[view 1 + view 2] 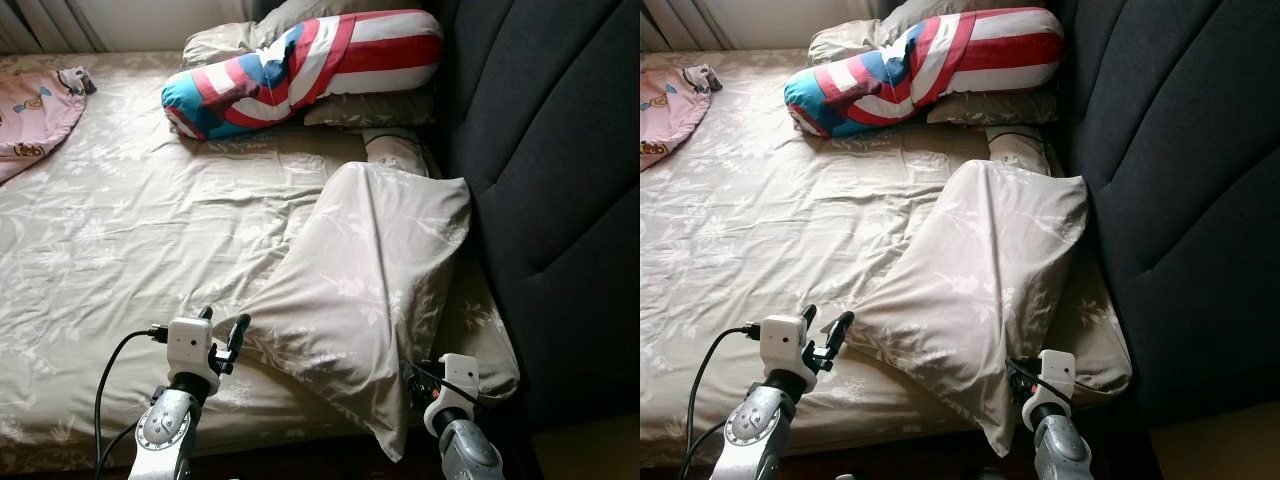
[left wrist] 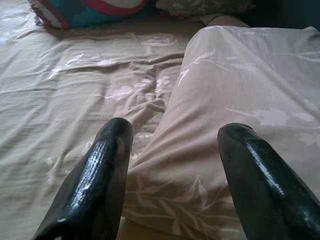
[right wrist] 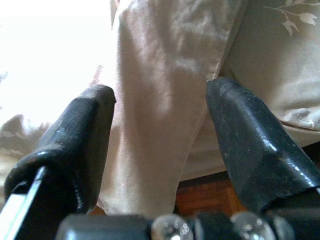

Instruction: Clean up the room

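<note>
A beige flowered pillow point(image 1: 375, 280) lies slantwise on the bed point(image 1: 120, 230) beside the dark headboard. Its lower corner hangs over the bed's near edge. My left gripper point(image 1: 225, 325) is open just left of the pillow's lower left corner, its fingers point(image 2: 100, 175) astride the pillow's edge point(image 2: 225, 100). My right gripper point(image 3: 160, 92) is open low at the bed's edge. The pillow's hanging corner point(image 3: 155, 125) sits between its fingers point(image 3: 250, 135), which are partly hidden behind the cloth in the left eye view.
A red, white and blue striped bolster point(image 1: 300, 70) rests on another beige pillow point(image 1: 370, 108) at the head of the bed. A pink patterned blanket point(image 1: 30, 110) lies at the far left. The padded headboard point(image 1: 550, 150) walls off the right side. Wooden floor point(image 3: 200, 197) shows below the mattress.
</note>
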You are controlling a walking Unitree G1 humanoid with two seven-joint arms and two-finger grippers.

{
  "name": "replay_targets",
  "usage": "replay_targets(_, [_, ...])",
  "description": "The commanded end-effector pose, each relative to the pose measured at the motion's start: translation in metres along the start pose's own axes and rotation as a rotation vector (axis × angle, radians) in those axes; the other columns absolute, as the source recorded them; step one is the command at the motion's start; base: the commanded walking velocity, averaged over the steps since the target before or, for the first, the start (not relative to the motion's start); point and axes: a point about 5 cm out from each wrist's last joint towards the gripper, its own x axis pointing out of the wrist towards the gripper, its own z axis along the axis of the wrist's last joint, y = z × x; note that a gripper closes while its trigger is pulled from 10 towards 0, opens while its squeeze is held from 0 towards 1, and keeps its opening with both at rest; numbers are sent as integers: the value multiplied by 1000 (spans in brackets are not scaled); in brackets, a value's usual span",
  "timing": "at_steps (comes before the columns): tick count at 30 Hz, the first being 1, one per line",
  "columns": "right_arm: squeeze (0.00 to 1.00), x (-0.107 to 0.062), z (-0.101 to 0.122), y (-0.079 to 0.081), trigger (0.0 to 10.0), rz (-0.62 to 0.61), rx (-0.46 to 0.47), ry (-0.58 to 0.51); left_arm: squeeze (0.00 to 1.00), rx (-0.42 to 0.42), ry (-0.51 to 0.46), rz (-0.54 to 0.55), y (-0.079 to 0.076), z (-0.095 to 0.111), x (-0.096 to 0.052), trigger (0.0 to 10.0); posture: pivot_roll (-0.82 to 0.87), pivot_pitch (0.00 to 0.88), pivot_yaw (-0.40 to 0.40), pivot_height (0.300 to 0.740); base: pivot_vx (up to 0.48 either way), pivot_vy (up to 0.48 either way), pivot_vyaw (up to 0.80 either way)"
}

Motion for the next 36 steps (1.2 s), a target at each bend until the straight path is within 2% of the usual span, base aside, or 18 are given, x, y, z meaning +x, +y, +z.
replay_targets(1, [0, -4, -7, -2, 10000, 0, 7, 8, 0, -14, 18, 2, -1, -3, -4, 10000, 35, 208, -58, 710, 0, 0, 0])
replay_targets(9, [0, -5, -2, -1, 10000, 47, -42, -38, 0, -15, 30, -2, -5, -4, -9, 10000, 33, 187, -64, 710, 0, 0, 0])
replay_targets(10, [0, 2, 22, 9, 10000, 76, -62, -171, 0, -16, 31, 0, -5, -4, -10, 10000, 32, 186, -65, 710, 0, 0, 0])
replay_targets(11, [0, 7, 65, 26, 10000, 121, -96, -395, 0, -18, 35, 3, -6, -5, -11, 10000, 32, 182, -66, 710, 0, 0, 0])
replay_targets(12, [0, 7, 65, 26, 10000, 121, -96, -395, 0, -18, 35, 3, -6, -5, -11, 10000, 32, 182, -66, 710, 0, 0, 0])
replay_targets(13, [0, 7, 82, 33, 10000, 132, -105, -477, 0, -20, 38, 5, -7, -5, -12, 10000, 33, 175, -65, 710, 0, 0, 0])
replay_targets(15, [0, 8, 96, 36, 10000, 127, -115, -537, 0, -22, 38, 8, -7, -5, -12, 10000, 33, 171, -66, 710, 0, 0, 0])
replay_targets(19, [0, 8, 100, 36, 10000, 130, -121, -554, 0, -22, 37, 9, -7, -4, -12, 10000, 33, 171, -66, 710, 0, 0, 0])
replay_targets(21, [0, 8, 114, 39, 10000, 127, -114, -609, 0, -23, 33, 14, -7, -4, -12, 10000, 27, 158, -67, 710, 0, 0, 0])
replay_targets(24, [0, 7, 116, 39, 10000, 121, -103, -614, 0, -24, 32, 16, -8, -4, -13, 10000, 27, 157, -67, 710, 0, 0, 0])
replay_targets(28, [0, -3, 78, 34, 10000, 84, -74, -484, 0, -19, 38, 32, -6, -4, -15, 10000, 34, 155, -65, 710, 0, 0, 0])
replay_targets(33, [0, -3, 64, 35, 10000, 72, -95, -395, 0, -18, 36, 37, -4, -3, -13, 10000, 32, 168, -64, 705, 0, 0, 0])
replay_targets(36, [0, -2, 64, 34, 10000, 68, -96, -395, 0, -16, 33, 40, -3, -1, -12, 10000, 28, 183, -62, 685, 0, 0, 0])
